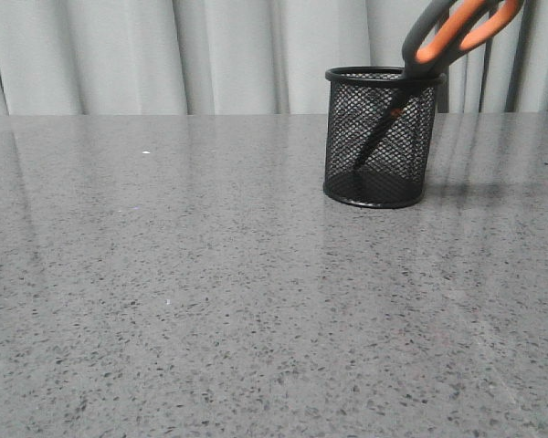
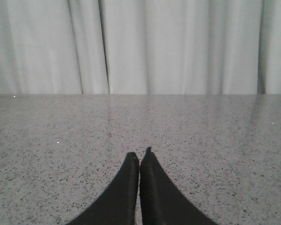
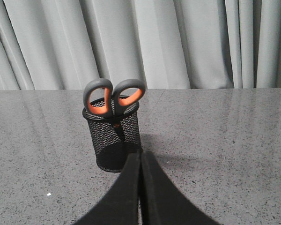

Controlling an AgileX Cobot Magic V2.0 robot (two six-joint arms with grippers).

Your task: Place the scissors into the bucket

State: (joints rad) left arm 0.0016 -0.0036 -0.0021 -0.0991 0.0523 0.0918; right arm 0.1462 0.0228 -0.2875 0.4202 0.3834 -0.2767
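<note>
The black wire-mesh bucket (image 1: 381, 137) stands upright on the grey speckled table, right of centre. The scissors (image 1: 457, 32) stand in it, blades down inside the mesh, grey and orange handles leaning out over the rim to the right. In the right wrist view the bucket (image 3: 112, 140) and the scissors (image 3: 113, 96) show just beyond my right gripper (image 3: 141, 152), which is shut and empty, apart from the bucket. My left gripper (image 2: 139, 153) is shut and empty over bare table. Neither gripper shows in the front view.
The grey speckled table (image 1: 164, 292) reaches back to a pale pleated curtain (image 1: 164, 55). A small white speck (image 1: 146, 152) lies on the table at the far left.
</note>
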